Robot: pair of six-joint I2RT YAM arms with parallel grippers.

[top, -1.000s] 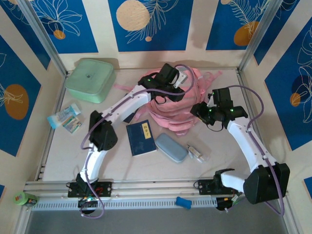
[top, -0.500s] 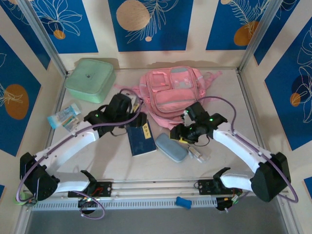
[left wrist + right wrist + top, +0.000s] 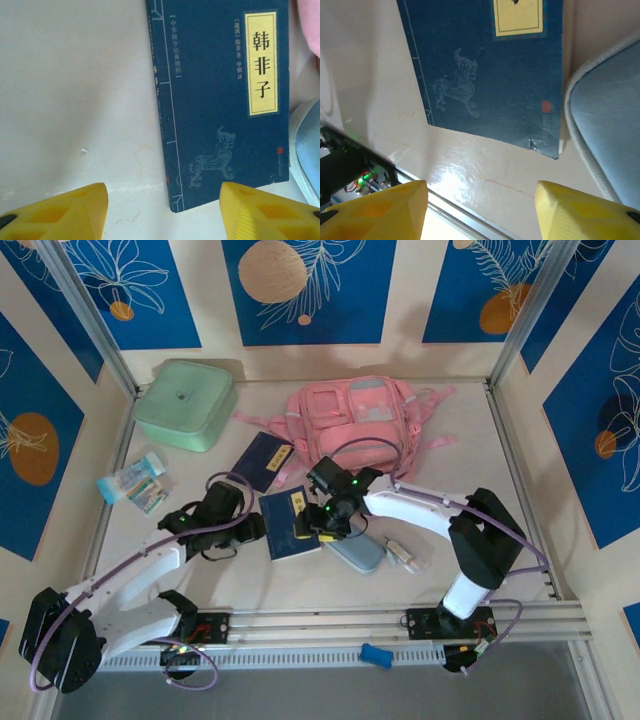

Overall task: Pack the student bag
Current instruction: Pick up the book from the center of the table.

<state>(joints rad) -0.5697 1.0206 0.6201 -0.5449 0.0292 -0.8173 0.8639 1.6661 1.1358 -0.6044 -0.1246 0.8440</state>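
Two dark blue softcover books with yellow title labels lie on the pale counter. The far book sits at the front left corner of the soft pink fabric student bag, perhaps resting on a trailing strap, though the overhead view is too coarse to be sure. The bag lies at the back of the counter, around the middle, with its front pockets facing up. The near book lies closer to the arm bases, with a grey-blue oval case just beside its right edge.

Both arms reach in over the near book, the left from the left and the right from the right. The left jaws stand open and empty, their yellow fingertips spread on either side of the book's lower left corner. The right jaws are likewise open and hold nothing, their fingertips apart above bare counter below the book and the case.

A mint-green square lidded box rests in the far left corner
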